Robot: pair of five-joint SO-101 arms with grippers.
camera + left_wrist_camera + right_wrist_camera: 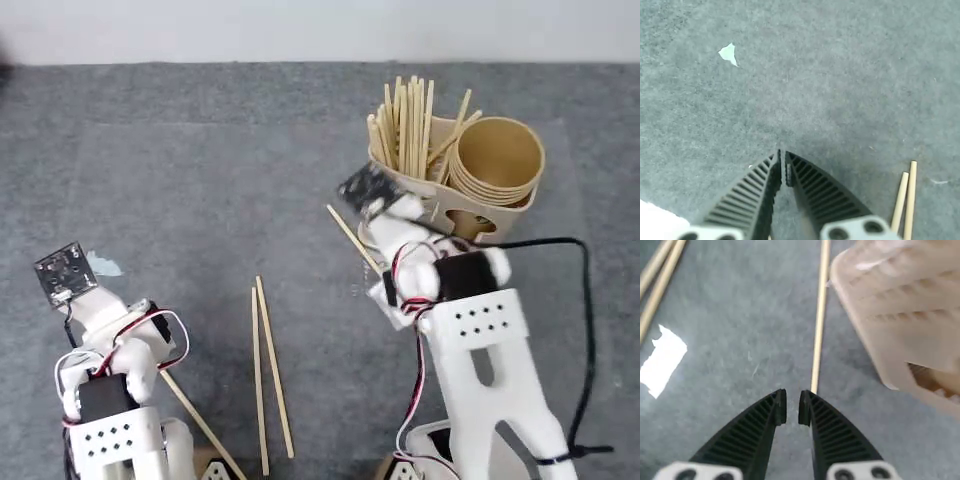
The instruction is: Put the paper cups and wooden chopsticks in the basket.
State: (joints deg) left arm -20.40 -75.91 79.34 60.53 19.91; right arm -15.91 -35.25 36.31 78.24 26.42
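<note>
The beige basket (pixel 500 218) stands at the back right. It holds a stack of tan paper cups (pixel 497 160) and several upright wooden chopsticks (pixel 408 125). The right arm (pixel 440 275) sits just in front of it. My right gripper (pixel 792 407) hovers low over the mat, slightly open with nothing between its fingers. A lone chopstick (pixel 819 320) lies beyond its tips beside the basket (pixel 900 315), also seen as the chopstick (pixel 352 240). My left gripper (pixel 782 167) is shut and empty over bare mat. A pair of chopsticks (pixel 265 370) lies mid-table. Another chopstick (pixel 200 420) lies by the left arm (pixel 110 345).
Grey mat (pixel 220 180) covers the table. A small pale paper scrap (pixel 103 265) lies near the left arm, also seen as the scrap (pixel 729 54). The chopstick pair (pixel 905 200) lies off to one side of my left gripper. A black cable (pixel 585 330) trails beside the right arm.
</note>
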